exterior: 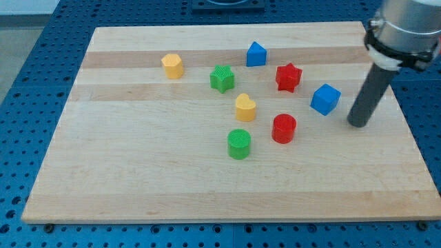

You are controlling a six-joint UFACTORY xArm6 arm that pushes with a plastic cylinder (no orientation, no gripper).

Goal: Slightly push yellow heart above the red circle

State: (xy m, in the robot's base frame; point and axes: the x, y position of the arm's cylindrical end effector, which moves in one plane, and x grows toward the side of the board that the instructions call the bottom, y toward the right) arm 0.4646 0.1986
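Note:
The yellow heart (245, 107) lies near the board's middle. The red circle (284, 128) stands just to its lower right, a small gap between them. My tip (357, 125) rests on the board at the view's right, well to the right of the red circle and just right of the blue cube (325, 99). It touches no block.
A green circle (239, 144) sits below the yellow heart. A green star (222, 78), a red star (289, 76), a blue triangular block (256, 54) and a yellow hexagon-like block (173, 65) lie toward the view's top. The wooden board (138, 179) ends at a blue perforated table.

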